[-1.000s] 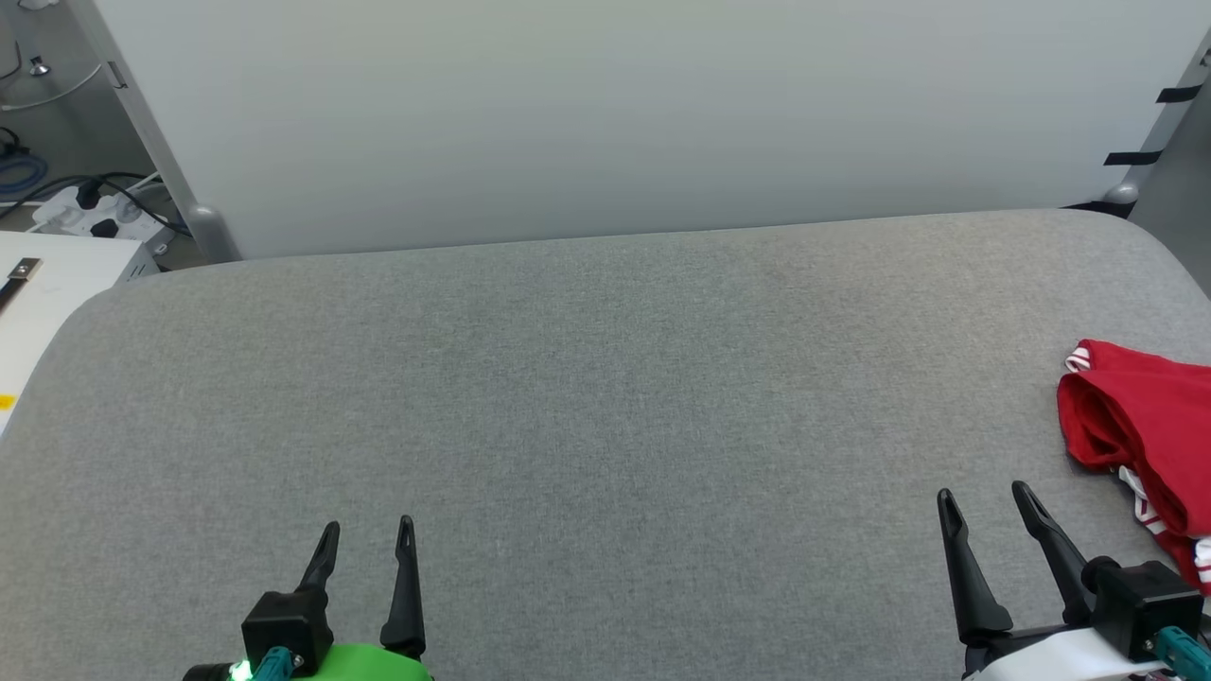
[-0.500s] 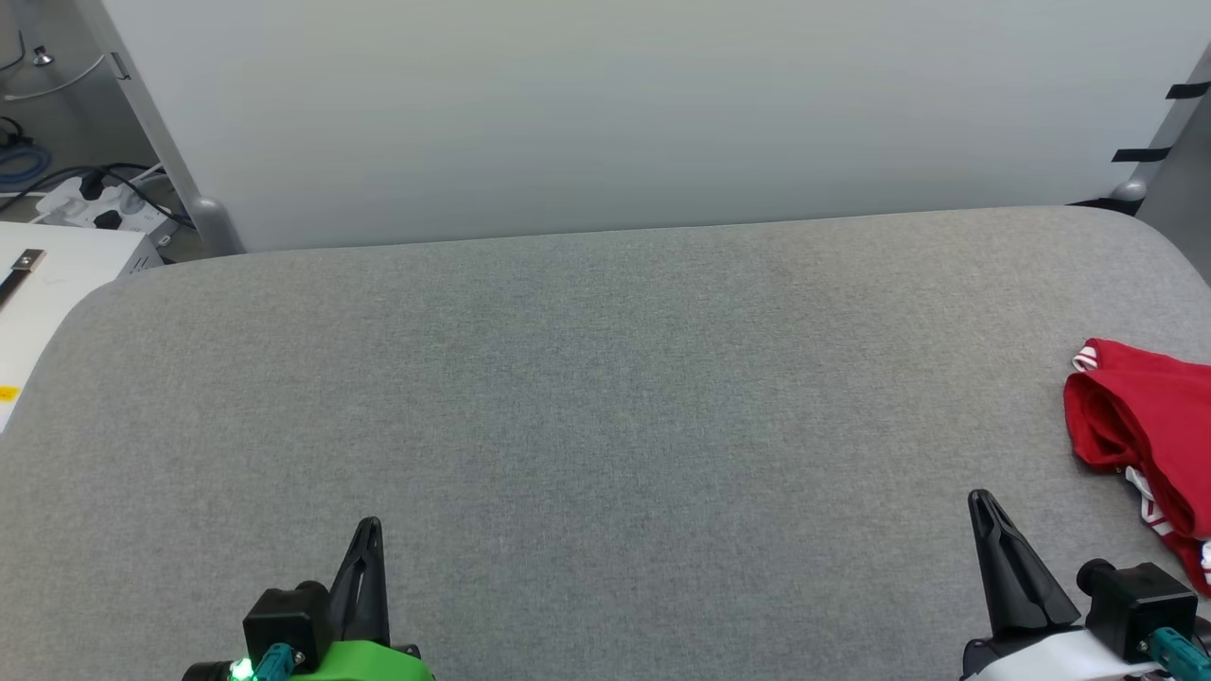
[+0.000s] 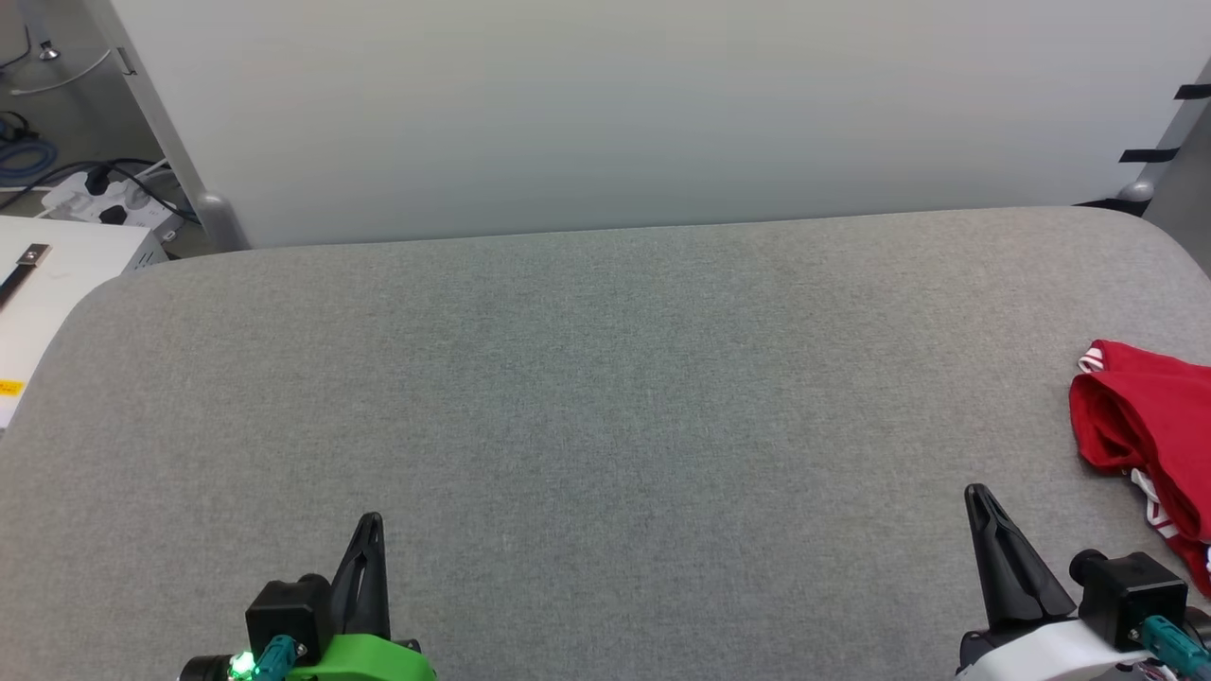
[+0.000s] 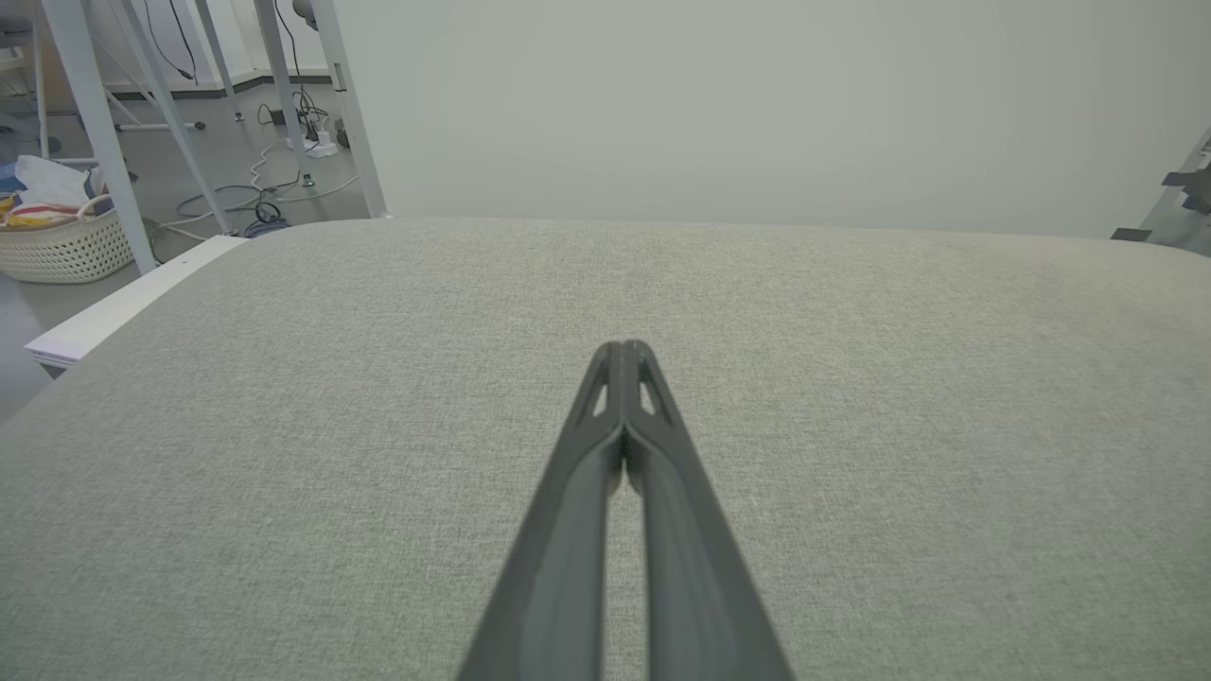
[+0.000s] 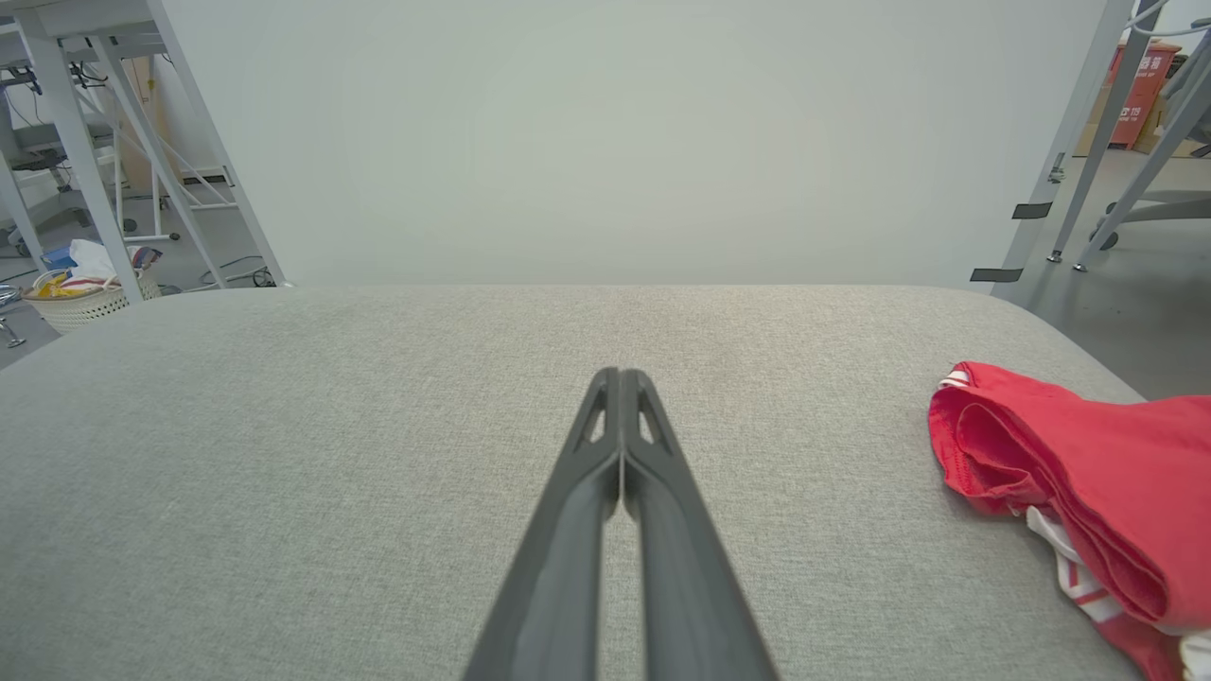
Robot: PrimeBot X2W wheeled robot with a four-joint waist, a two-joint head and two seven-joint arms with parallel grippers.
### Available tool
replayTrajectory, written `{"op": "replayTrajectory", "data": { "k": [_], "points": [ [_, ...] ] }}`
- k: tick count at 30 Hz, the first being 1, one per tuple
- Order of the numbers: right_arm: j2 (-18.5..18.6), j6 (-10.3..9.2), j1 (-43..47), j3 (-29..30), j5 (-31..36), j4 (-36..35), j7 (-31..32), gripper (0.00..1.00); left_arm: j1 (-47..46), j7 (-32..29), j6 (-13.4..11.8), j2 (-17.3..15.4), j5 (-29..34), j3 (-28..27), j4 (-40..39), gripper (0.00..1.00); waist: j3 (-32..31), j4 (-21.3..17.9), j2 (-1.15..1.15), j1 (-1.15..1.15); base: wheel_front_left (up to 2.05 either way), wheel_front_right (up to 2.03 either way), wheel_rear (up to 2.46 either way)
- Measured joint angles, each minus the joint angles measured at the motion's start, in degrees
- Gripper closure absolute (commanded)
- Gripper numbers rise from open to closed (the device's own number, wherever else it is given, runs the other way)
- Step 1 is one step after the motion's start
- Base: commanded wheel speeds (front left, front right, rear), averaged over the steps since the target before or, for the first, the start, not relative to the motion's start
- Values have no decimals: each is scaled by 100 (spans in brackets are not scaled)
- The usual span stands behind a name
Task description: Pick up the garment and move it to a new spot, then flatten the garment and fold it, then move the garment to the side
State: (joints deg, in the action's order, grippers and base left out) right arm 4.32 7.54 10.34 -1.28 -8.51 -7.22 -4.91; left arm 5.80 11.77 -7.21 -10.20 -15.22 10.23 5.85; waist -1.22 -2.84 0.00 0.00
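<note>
The garment (image 3: 1149,435), a red jersey with red-and-white striped trim, lies folded at the right edge of the grey padded table (image 3: 605,378); the right wrist view has the garment (image 5: 1088,482) at its right side. My right gripper (image 3: 976,494) is shut and empty, hovering low near the table's front edge, a short way left of the garment. My left gripper (image 3: 371,520) is shut and empty at the front left. The left gripper (image 4: 624,347) and the right gripper (image 5: 620,374) each show fingertips pressed together in their wrist views.
A pale partition wall (image 3: 605,113) stands behind the table. A white side table (image 3: 38,293) sits at the left, with a power strip and cables (image 3: 104,199) on the floor behind it. A white basket (image 4: 61,241) and metal frame legs (image 5: 1097,142) stand further off.
Both grippers closed from open to shut within the last second. The head camera shifted slightly, so the scene slid a little in the picture.
</note>
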Motion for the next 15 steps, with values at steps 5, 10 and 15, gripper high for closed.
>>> {"op": "replayTrajectory", "data": {
  "k": [5, 10, 15],
  "points": [
    [-9, 0, -17, 4, 31, 34, 13, 100, -4, -58, 44, 36, 79, -54, -34, 100, 6, 13, 0, 0, 0, 0, 0],
    [-14, 0, -64, 11, 60, 63, 48, 100, -16, -123, 77, 75, 175, -108, -66, 100, 12, 27, 0, 0, 0, 0, 0],
    [-21, 0, -119, 16, 102, 96, 64, 100, -40, -174, 100, 107, 229, -144, -87, 100, 17, 40, 0, 0, 0, 0, 0]
  ]
}}
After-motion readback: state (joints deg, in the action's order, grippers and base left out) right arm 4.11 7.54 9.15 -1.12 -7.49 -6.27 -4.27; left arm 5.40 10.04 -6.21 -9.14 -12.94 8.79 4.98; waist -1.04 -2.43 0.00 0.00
